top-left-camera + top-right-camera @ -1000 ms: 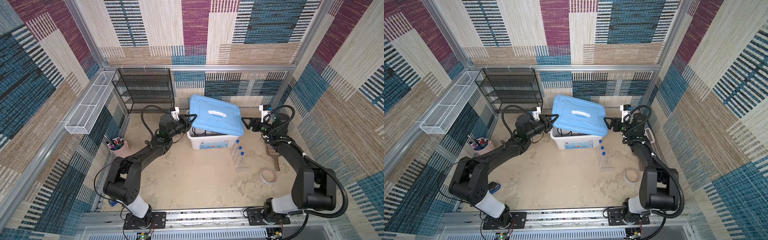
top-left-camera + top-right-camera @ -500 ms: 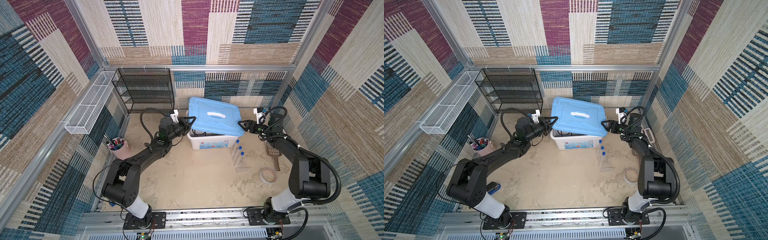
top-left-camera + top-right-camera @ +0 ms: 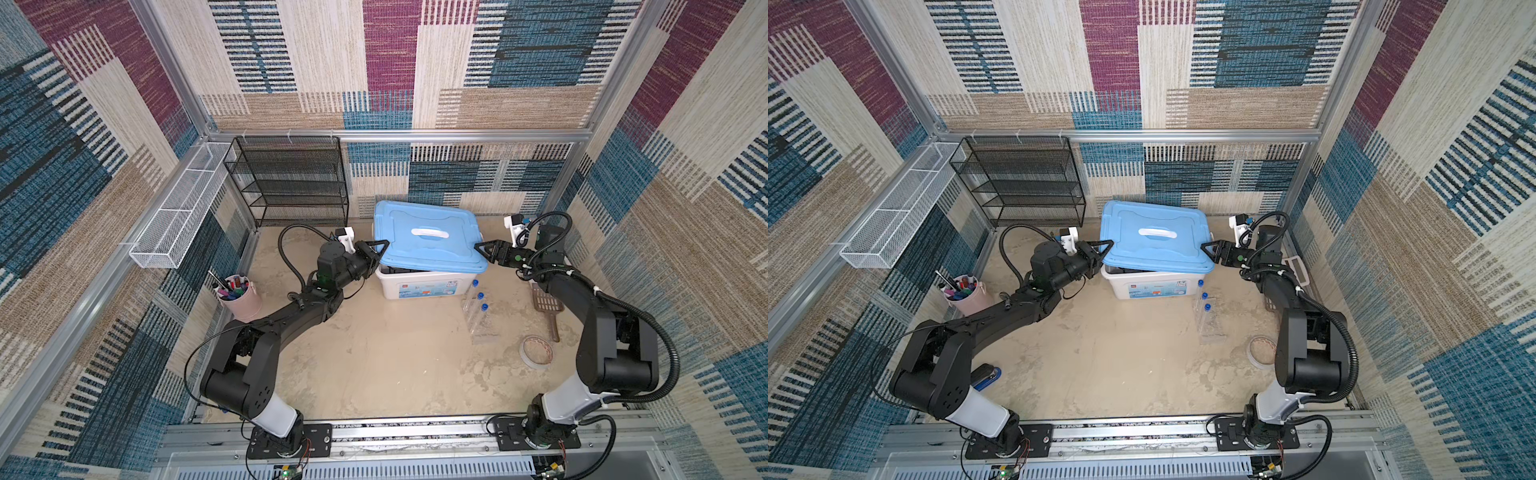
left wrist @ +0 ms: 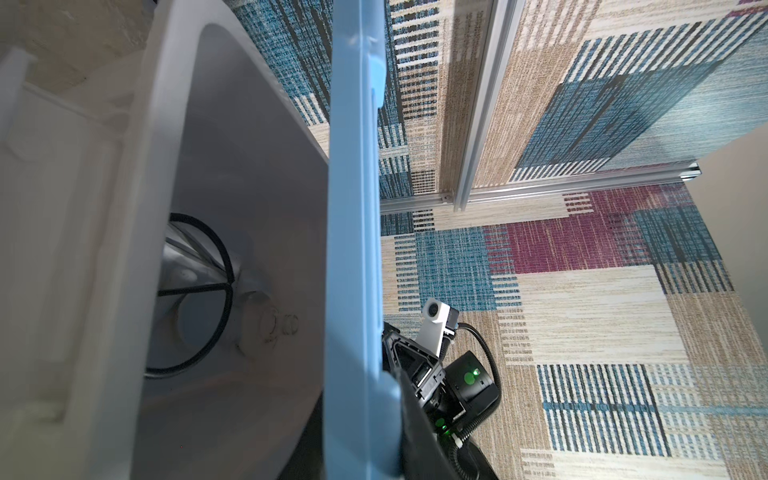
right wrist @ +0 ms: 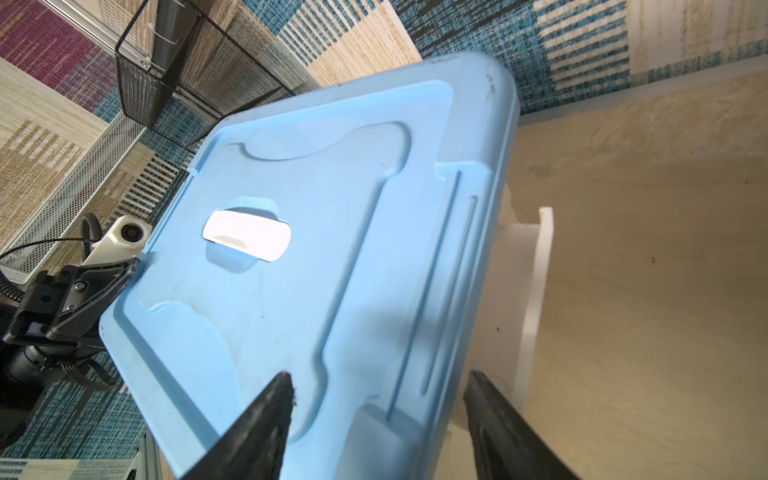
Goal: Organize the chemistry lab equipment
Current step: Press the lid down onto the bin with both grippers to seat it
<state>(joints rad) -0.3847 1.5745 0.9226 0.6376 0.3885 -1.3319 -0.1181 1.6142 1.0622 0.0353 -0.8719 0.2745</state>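
1. My left gripper (image 3: 379,248) pinches the light-blue plastic lid (image 3: 399,224) above the white plastic bin (image 3: 424,286).
2. My right gripper (image 3: 478,248), open, straddles its opposite edge.
3. Clear blue-capped test tubes (image 3: 481,296) stand beside the bin, nearer my right arm.

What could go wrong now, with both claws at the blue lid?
1. The left claw pinches the lid's edge, but the right claw's jaws stand apart around the opposite edge. A lift now could leave the lid hanging from one claw and slipping.
2. The tubes stand close beside the bin; a swinging or dropped lid might knock them over.
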